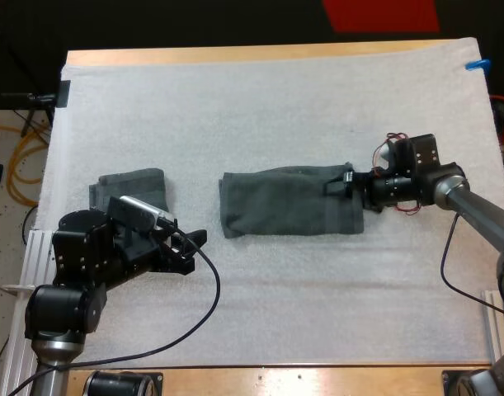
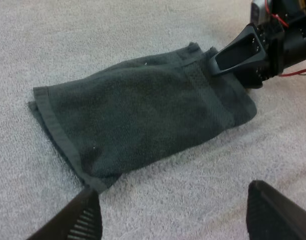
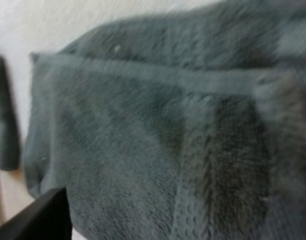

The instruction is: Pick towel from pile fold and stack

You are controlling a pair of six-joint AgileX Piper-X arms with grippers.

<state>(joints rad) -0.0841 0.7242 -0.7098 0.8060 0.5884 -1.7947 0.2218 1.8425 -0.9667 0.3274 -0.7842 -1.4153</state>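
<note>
A towel (image 1: 289, 205), folded flat, lies at the middle of the mat (image 1: 276, 99). The right gripper (image 1: 344, 183) is at its right edge, jaws wide open at the far right corner. A second towel (image 1: 136, 186), folded small, sits near the mat's left edge. Just in front of it, the left gripper (image 1: 192, 252) has jaws spread wide, holding nothing, pointing at the middle towel's left end.

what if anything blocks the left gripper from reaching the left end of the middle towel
Probably nothing, so likely yes: the left gripper is open and just bare mat lies between it and the left end of the towel. The right gripper is at the towel's opposite end, out of the way.
</note>
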